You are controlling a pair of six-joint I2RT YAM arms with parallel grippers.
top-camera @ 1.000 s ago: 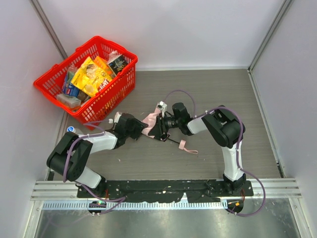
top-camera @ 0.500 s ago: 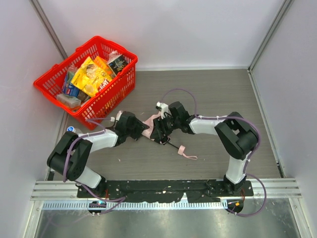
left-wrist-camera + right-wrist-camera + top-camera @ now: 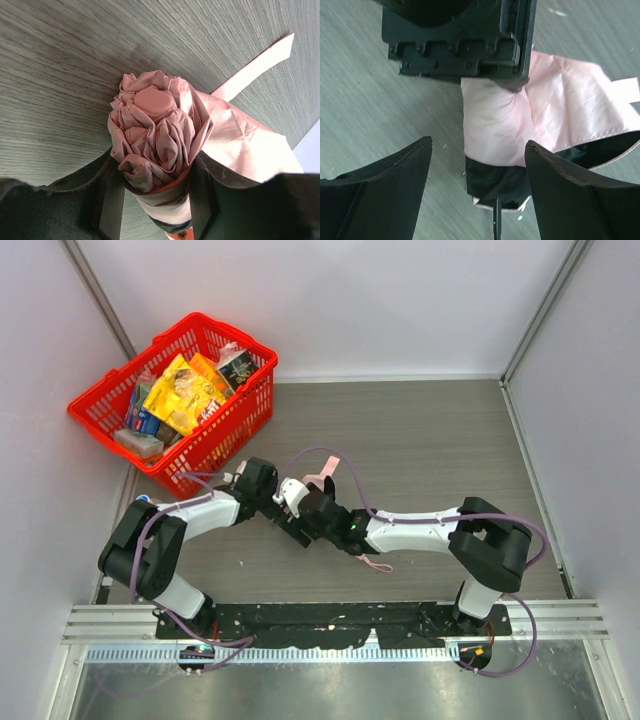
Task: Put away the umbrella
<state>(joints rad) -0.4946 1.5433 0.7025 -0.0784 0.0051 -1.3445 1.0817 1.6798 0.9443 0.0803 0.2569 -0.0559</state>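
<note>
The umbrella (image 3: 155, 132) is a pale pink bundle of folded fabric, and my left gripper (image 3: 152, 170) is shut on it, one jaw pressed to each side. In the right wrist view the umbrella (image 3: 495, 130) lies on the table, pink over a black hem, with its thin black shaft (image 3: 496, 222) running out. My right gripper (image 3: 479, 150) stands open around that end, touching nothing. From above, the left gripper (image 3: 268, 492) and right gripper (image 3: 300, 512) meet nose to nose and hide most of the umbrella. Its pink wrist loop (image 3: 374, 565) sticks out in front of the right arm.
A red basket (image 3: 240, 430) full of snack packets stands at the back left, close to the left arm. A loose pink flap (image 3: 580, 105) and closing strap (image 3: 260, 60) spread on the wood-grain table (image 3: 430, 440). Pale walls enclose three sides.
The right gripper has opened, letting go of the umbrella, and the right arm has stretched leftward to the left gripper. The left gripper keeps its hold.
</note>
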